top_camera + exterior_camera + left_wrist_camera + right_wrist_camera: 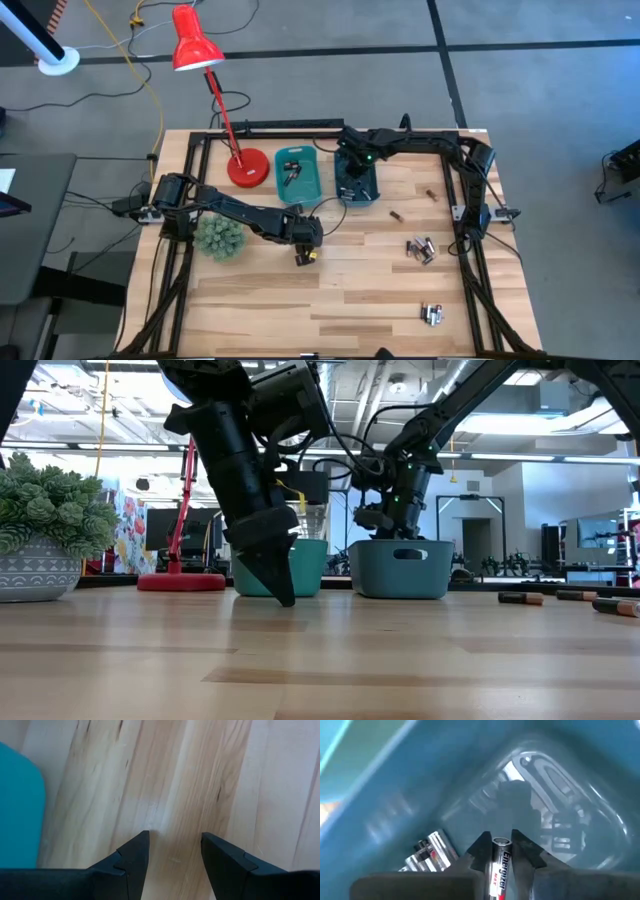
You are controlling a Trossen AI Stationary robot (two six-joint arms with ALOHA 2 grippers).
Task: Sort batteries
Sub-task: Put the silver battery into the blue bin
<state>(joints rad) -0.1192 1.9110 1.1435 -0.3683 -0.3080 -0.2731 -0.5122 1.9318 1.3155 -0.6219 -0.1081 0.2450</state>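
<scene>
Inside the darker teal plastic bin [357,185] at the bench's far edge, right hand [501,851] pinches a silver-black cylindrical battery [499,865] over sorted ones [431,852]; left hand [174,851] spread, empty mid-bench; several loose batteries [420,249] remain near right edge.

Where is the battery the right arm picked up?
The battery sits between the right gripper's fingers, inside the right teal bin, above other batteries lying there.

Overhead camera looks straight down on the whole surface [350,290]. Low camera sits at surface level, facing the room; both share the bins [400,568]. Wrist cameras look close: one at bare wood, one inside a bin.
</scene>
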